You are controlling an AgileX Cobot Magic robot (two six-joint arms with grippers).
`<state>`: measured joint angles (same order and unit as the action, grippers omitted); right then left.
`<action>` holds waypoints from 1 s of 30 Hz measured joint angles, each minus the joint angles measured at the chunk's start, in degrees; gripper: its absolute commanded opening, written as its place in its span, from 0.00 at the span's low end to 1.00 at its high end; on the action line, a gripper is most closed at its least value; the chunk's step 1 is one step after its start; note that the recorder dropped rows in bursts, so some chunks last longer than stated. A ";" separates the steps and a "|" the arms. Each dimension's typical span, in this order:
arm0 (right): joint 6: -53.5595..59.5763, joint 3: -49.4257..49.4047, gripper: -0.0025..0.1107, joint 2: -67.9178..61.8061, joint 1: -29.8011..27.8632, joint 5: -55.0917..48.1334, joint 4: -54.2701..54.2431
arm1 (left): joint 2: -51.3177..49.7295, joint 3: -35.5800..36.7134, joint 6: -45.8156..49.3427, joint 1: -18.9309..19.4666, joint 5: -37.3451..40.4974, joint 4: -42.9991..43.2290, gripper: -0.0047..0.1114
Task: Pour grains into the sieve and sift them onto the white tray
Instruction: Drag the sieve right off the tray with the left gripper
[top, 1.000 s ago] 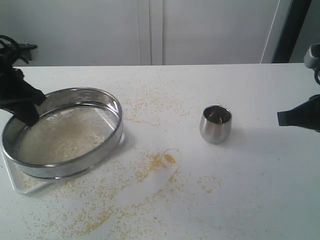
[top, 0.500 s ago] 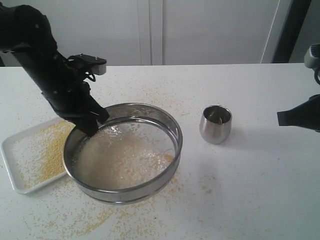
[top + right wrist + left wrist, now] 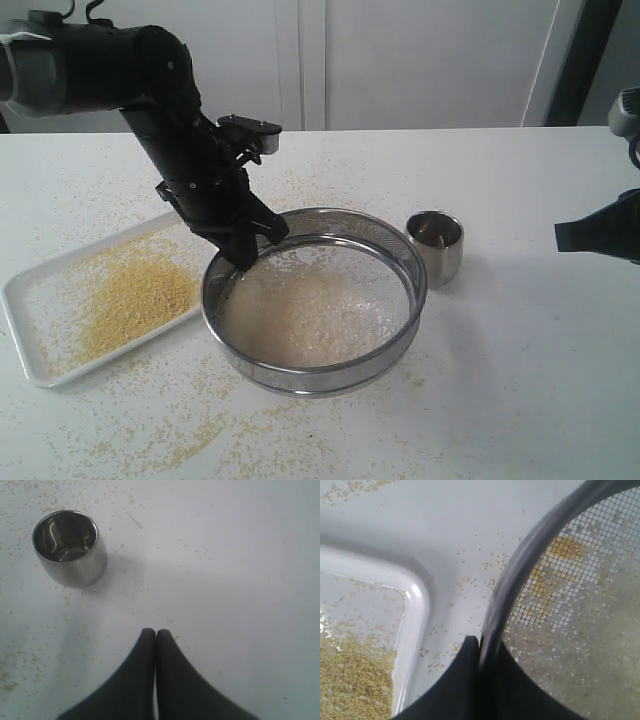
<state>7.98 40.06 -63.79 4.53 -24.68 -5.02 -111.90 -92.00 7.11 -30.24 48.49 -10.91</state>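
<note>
Slid rightward, round wire-mesh sieve (image 3: 316, 306) exposes grain-strewn white tray (image 3: 40, 300).

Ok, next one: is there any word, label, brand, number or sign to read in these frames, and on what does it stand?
None: no text can be read in any view.
The sieve, the steel cup and the white tray are plain, with no print or stamp showing.
The black left gripper and right gripper show no marking either.
</note>
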 measured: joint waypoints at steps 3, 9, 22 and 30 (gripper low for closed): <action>0.00 0.00 0.02 0.00 0.00 0.00 0.00 | -1.31 -1.76 -0.27 -0.38 1.19 0.00 0.04; 0.00 0.00 0.02 0.00 0.00 0.00 0.00 | -4.23 -4.52 -1.73 -0.52 1.57 0.10 0.04; 0.00 0.00 0.02 0.00 0.00 0.00 0.00 | -9.73 -9.84 -2.33 -1.55 2.70 1.43 0.04; 0.00 0.00 0.02 0.00 0.00 0.00 0.00 | -12.83 -11.15 -4.80 -1.55 0.40 4.96 0.04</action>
<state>7.98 40.06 -63.79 4.53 -24.68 -5.02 -124.73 -103.16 2.31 -31.80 48.88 -5.95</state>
